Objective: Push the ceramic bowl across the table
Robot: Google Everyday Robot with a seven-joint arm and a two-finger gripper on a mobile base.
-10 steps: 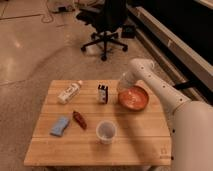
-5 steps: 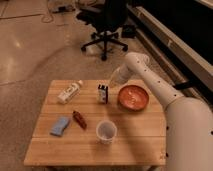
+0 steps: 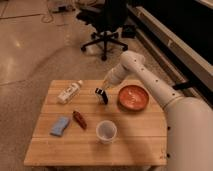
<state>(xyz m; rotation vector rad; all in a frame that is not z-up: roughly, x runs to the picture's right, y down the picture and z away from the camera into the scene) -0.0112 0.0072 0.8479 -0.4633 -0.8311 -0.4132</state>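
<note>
Ceramic bowl (image 3: 133, 97): upright on the right rear part of the table (image 3: 130, 147); orange-red, nothing in it; apart from the plastic cup (image 3: 106, 131) nearer the front edge.

Gripper (image 3: 106, 83): low over the rear of the table, just left of the bowl, above a small dark object (image 3: 102, 95); whether its fingers are spread or pressed together, I cannot tell.

Step in hand, judged: moving the gripper leftward, away from the bowl; best to meet the rim low and square, push slowly through the bowl's centre so it slides without spinning or tipping, and steer clear of the dark object and cup.

Change: the arm has swung leftward off the bowl; bowl, cup, bottle (image 3: 69, 92) unmoved.
</note>
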